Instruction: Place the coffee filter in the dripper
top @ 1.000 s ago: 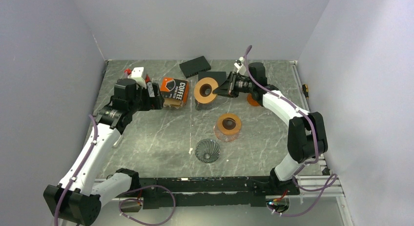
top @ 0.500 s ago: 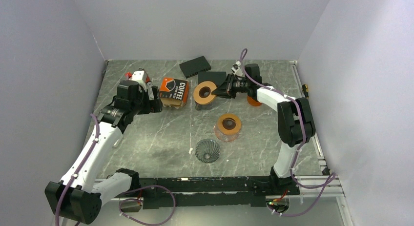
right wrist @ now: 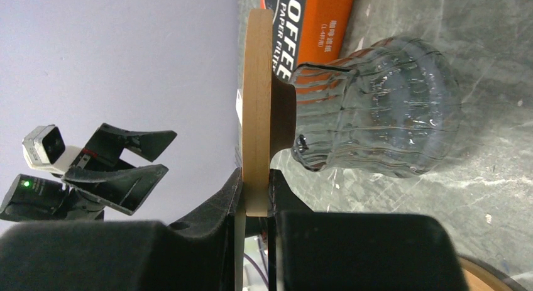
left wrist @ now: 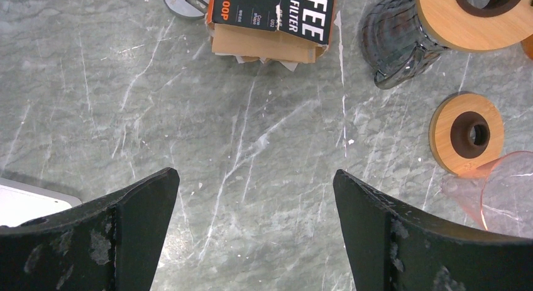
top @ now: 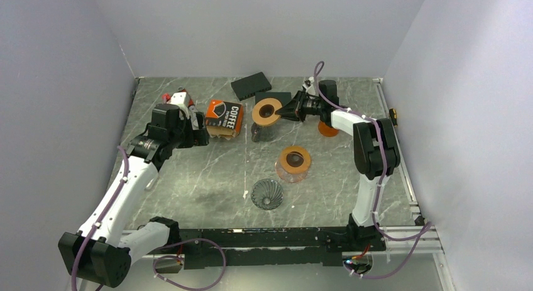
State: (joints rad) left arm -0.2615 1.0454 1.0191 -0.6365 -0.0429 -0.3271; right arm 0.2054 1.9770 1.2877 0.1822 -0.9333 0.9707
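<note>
The coffee filter box [top: 224, 115], orange and black, lies at the back left of the table, with brown paper filters [left wrist: 264, 46] sticking out of its near end. My left gripper [top: 200, 132] hovers just left of the box, open and empty [left wrist: 254, 178]. My right gripper [top: 284, 113] is shut on a loose wooden ring [right wrist: 256, 102]. That ring is tipped so it faces the top camera, with a separate glass vessel standing on the table below.
A pink glass dripper with a wooden ring [top: 293, 162] lies mid-table. A dark ribbed glass cone [top: 267, 194] sits nearer the front. A black box [top: 251, 85] lies at the back, and an orange object [top: 327, 129] under the right arm.
My right arm has folded its elbow back and carried the held ring slightly toward the back wall. My left gripper has shifted a little.
</note>
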